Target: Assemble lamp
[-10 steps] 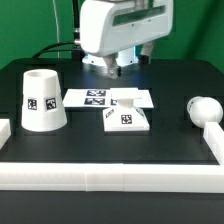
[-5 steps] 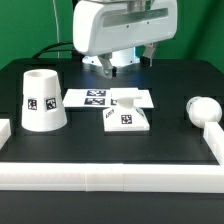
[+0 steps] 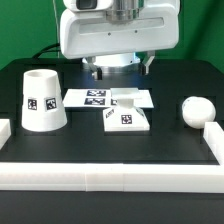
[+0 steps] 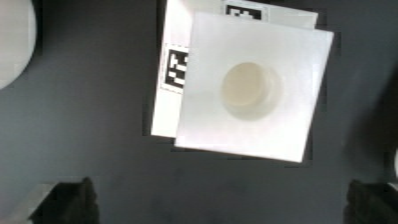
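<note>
The flat square lamp base [image 3: 127,118] lies in the middle of the black table, its round socket facing up. In the wrist view the base [image 4: 249,85] fills the centre. The cone shade [image 3: 43,99] stands to the exterior view's left, and its edge [image 4: 15,40] shows in the wrist view. The round-headed bulb [image 3: 195,110] lies at the exterior view's right. My gripper [image 3: 118,68] hangs above and just in front of the base. Its jaws stand wide apart and empty in the wrist view [image 4: 222,205], touching nothing.
The marker board [image 3: 100,98] lies flat behind the base, and the base's own tags show in the wrist view [image 4: 178,65]. Long white border rails run along the front [image 3: 110,178] and the right side [image 3: 213,140].
The arm has swung toward the exterior view's left and closer to the camera, now over the base. The bulb sits slightly further left than before. Shade and base have not moved.
</note>
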Tool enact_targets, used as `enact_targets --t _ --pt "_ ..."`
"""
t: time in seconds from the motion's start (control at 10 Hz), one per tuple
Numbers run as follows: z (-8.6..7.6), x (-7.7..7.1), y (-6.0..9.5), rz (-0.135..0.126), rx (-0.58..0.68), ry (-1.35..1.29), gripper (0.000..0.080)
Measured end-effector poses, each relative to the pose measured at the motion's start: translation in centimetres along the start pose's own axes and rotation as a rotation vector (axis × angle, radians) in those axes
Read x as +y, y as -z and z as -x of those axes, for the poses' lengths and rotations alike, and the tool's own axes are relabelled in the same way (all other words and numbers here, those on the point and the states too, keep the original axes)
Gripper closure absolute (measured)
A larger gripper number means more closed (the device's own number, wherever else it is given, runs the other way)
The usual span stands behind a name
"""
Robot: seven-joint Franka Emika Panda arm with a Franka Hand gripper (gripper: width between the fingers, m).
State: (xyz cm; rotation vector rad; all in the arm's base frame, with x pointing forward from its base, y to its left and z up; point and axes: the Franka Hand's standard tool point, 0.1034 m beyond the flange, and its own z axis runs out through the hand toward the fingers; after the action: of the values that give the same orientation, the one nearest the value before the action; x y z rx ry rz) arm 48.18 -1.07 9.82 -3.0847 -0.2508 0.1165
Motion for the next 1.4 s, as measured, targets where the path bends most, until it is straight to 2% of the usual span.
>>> enact_targets --t 0.2,0.7,1.1,1.4 --pt "0.2 0.0 -0.4 -0.002 -0.004 -0.103 0.0100" --pt "1.6 -0.3 -3.2 -0.002 -0.011 -0.097 0.0100" --pt "1.8 -1.0 -4.5 -0.004 -0.025 -0.084 0.0100" --pt "2.0 -0.8 -4.9 -0.004 -0.031 -0.078 0.0100"
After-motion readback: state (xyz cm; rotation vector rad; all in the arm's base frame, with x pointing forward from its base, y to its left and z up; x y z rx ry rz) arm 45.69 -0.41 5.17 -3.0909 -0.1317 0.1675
